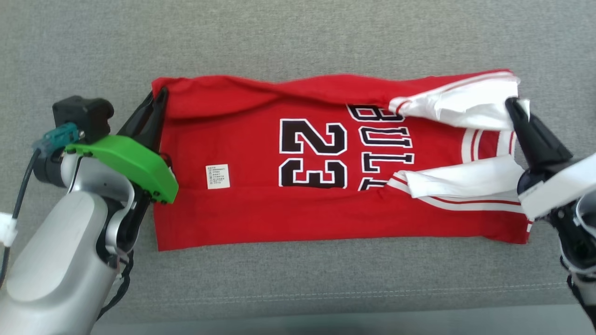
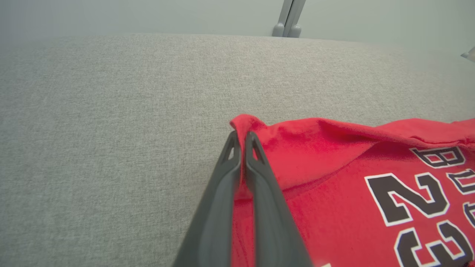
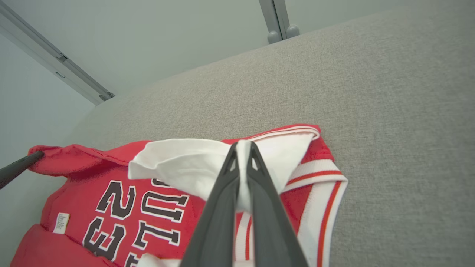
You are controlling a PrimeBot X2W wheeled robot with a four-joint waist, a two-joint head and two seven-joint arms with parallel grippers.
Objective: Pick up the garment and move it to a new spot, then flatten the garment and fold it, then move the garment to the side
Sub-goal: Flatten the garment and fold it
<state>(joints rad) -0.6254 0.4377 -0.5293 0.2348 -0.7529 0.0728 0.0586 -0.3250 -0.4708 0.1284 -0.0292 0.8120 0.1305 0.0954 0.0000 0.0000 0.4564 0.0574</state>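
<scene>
Red garment (image 1: 260, 209) spread on the grey fabric surface (image 1: 298, 37), hem end left, sleeve end right. Far edge lifted slightly and rolled toward the near side.

Left claw (image 1: 160, 95) pinched shut on the far-left hem corner, with red cloth squeezed between the fingers (image 2: 256, 152) in the left wrist view. Part of the left hem hidden behind the green wrist cover (image 1: 135, 163).

Right claw (image 1: 512, 103) clamped tight on a fold of white sleeve cloth (image 1: 465, 104) at the far-right corner. Right wrist cut off by the frame edge.

Number 23 plain to read. Lettering beside it partly covered by the two white sleeves, so not readable in full. Small white label (image 1: 218, 176) near the hem, print too fine to make out.

In the right wrist view, a dark finger tip (image 3: 18, 168) touching the red corner at the left edge, the rest out of frame. Grey posts (image 2: 289, 18) beyond the far edge, tops cut off.
</scene>
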